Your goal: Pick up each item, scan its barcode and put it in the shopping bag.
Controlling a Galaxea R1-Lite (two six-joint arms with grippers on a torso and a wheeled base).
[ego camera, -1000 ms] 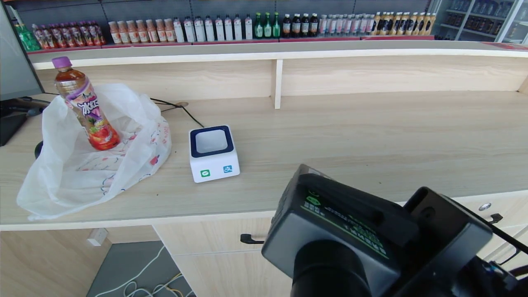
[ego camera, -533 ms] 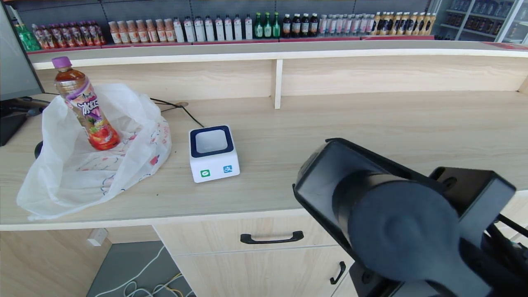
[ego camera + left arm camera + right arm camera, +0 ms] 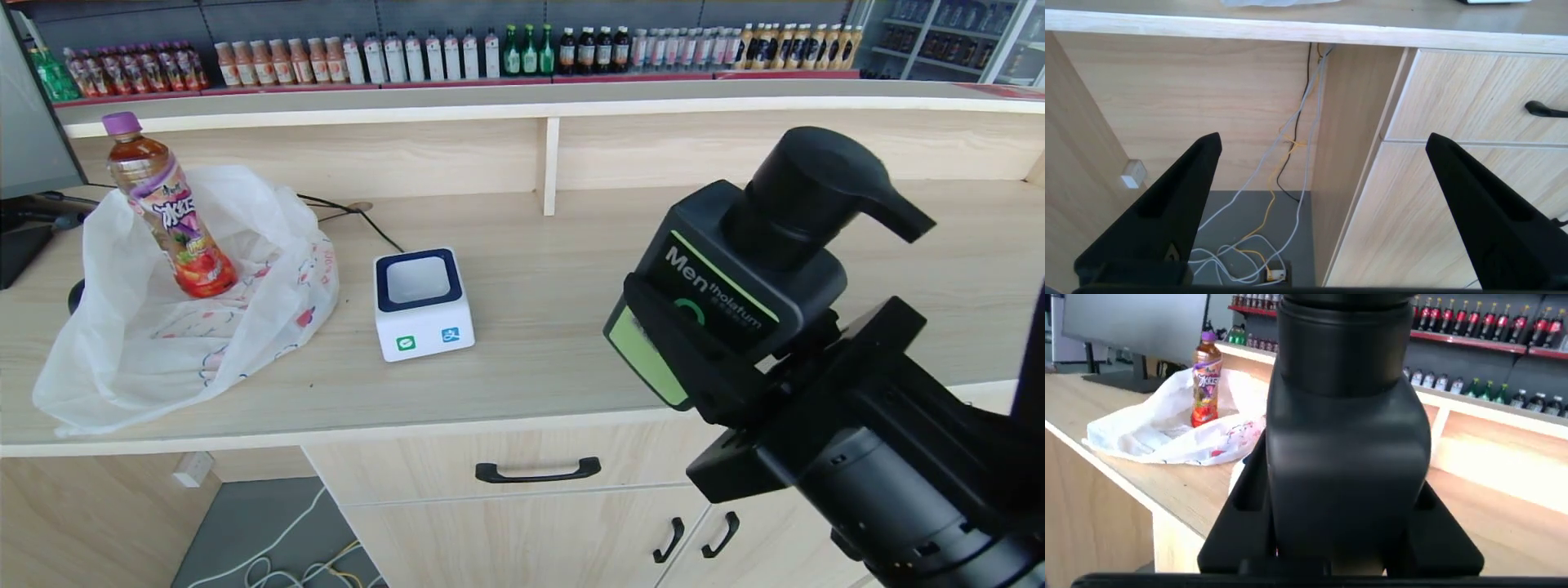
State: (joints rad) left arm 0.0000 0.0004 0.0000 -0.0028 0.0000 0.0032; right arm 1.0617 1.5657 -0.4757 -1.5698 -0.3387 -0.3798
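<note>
The right arm comes up from five o'clock, its wrist angled toward eleven. The right gripper (image 3: 763, 371) is clamped around the lower body of a black pump bottle (image 3: 727, 278). The bottle is held in the air at three o'clock from the white scanner (image 3: 422, 304), tilted, with its pump head uppermost and the spout pointing to three o'clock. At the scanner's nine o'clock a white shopping bag (image 3: 147, 343) lies crumpled on the counter (image 3: 653, 245), with a tea bottle (image 3: 167, 212) standing in it. The left gripper (image 3: 1319, 204) is about level with the counter top, facing the cabinet front, its fingers (image 3: 1167, 212) spread wide with nothing between them.
</note>
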